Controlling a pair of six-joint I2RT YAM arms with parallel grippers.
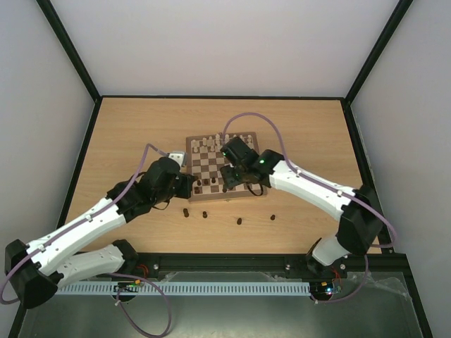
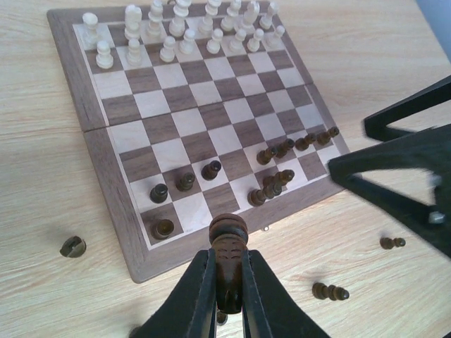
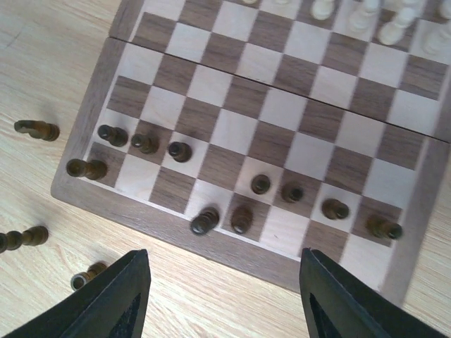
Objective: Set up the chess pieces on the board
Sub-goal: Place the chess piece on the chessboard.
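Plain wooden table [image 1: 127, 141] is carrying everything I'm watching. Nearest the arms, four dark chess pieces [image 1: 239, 221] are lying loose on it, just short of the board [image 2: 76, 70]. At the board's near edge the left end effector [image 2: 229, 285] is clamping one dark piece [image 2: 229, 243] between its fingers. Beside it the right end effector [image 3: 224, 267] is hanging over the near rows, its fingers standing wide apart and gripping nothing. More dark ones are sitting on the two nearest rows. Farther back, pale pieces [image 2: 176, 28] are filling the last two rows.
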